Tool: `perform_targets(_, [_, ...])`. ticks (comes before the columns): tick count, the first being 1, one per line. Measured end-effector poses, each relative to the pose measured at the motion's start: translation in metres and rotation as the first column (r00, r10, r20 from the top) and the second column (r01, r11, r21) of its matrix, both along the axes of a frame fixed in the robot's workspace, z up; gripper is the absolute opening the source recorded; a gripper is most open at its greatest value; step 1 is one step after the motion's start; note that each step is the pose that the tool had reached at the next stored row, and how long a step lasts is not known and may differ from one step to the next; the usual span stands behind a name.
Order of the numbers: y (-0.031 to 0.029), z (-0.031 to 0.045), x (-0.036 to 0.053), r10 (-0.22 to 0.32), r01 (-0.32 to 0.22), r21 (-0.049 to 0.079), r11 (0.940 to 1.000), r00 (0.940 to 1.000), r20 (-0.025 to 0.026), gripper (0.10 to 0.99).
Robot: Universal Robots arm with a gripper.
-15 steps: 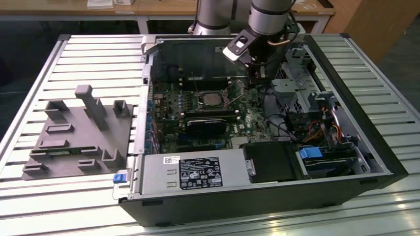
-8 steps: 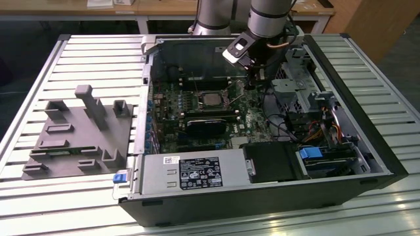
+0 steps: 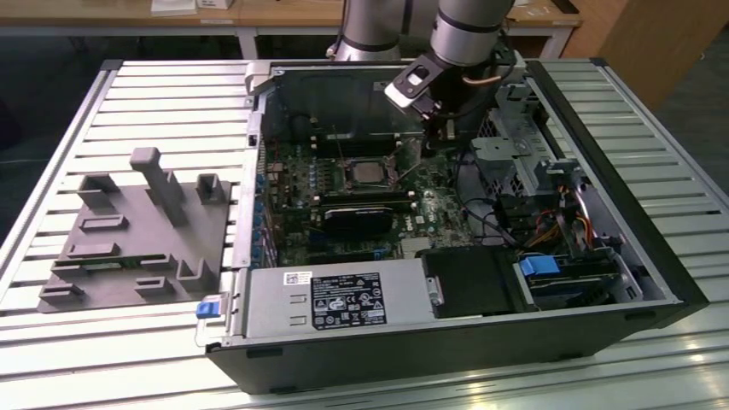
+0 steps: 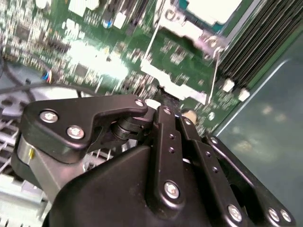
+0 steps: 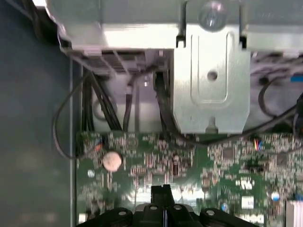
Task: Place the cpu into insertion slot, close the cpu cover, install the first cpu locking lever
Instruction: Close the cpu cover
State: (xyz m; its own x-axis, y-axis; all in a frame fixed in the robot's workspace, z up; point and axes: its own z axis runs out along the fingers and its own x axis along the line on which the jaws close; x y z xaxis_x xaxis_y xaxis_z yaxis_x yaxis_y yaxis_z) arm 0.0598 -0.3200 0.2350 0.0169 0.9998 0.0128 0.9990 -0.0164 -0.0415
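The cpu [image 3: 367, 172] lies flat in its socket on the green motherboard [image 3: 294, 192], inside the open computer case [image 3: 621, 184], which rests on a slatted table [image 3: 171, 94]. In the exterior view the cpu cover [image 3: 347, 172] appears as a thin silvery frame swung open, raised off the chip toward the right of the socket. The gripper [image 3: 436, 137] hangs from the arm just beside the socket, toward the exterior view's right, pointing down at the board. A grey fixture block [image 3: 125, 243] sits on the table toward the exterior view's left, well apart from the case, and the silver power supply [image 3: 330, 299] fills the near end of the case.

In the second wrist view the black linkages of the gripper [image 4: 163, 113] run together to a narrow tip, the fingers pressed against each other with nothing seen between them. Beyond the tip are the bright top of the cpu [image 4: 213, 8], the silvery cover plate [image 4: 189, 29] at its edge and a thin wire lever [image 4: 215, 66] beside the dark memory slots [image 4: 258, 42].

In the first wrist view the gripper [image 5: 161, 193] shows its fingertips closed together just over the motherboard [image 5: 213, 156], near a round coin cell [image 5: 112, 161]. Past the board's edge stands a metal bracket [image 5: 210, 80] with black cables [image 5: 102, 106] beside it
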Motion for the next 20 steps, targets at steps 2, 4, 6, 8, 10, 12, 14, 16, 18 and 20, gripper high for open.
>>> perform_targets(2, [0.0, -0.0003, 0.0001, 0.0, 0.0, 0.0, 1.0, 0.9996, -0.0296, 0.102])
perform_targets(4, [0.0, -0.0003, 0.0001, 0.0, 0.0, 0.0, 1.0, 0.9995, -0.0314, 0.102])
perform_targets(6, [0.0, -0.0003, 0.0001, 0.0, 0.0, 0.0, 1.0, 0.9995, -0.0315, 0.102])
perform_targets(8, [0.0001, -0.0004, -0.0006, 0.0, 0.0, 0.0, 1.0, 0.9995, -0.0315, 0.102])
perform_targets(10, [0.0001, -0.0004, -0.0036, 0.0, 0.0, 0.0, 1.0, 0.9995, -0.0309, 0.102])
perform_targets(12, [0.0, -0.0004, -0.0088, 0.0, 0.0, 0.0, 1.0, 0.9996, -0.0291, 0.102])
perform_targets(14, [0.0, -0.0003, -0.0153, 0.0, 0.0, 0.0, 1.0, 0.9997, -0.0255, 0.102])
perform_targets(16, [0.0, -0.0003, -0.0217, 0.0, 0.0, 0.0, 1.0, 0.9998, -0.0216, 0.102])
perform_targets(18, [0.0, -0.0004, -0.0284, 0.0, 0.0, 0.0, 1.0, 0.9999, -0.0172, 0.102])
perform_targets(20, [0.0, -0.0003, -0.0344, 0.0, 0.0, 0.0, 1.0, 0.9999, -0.0132, 0.102])
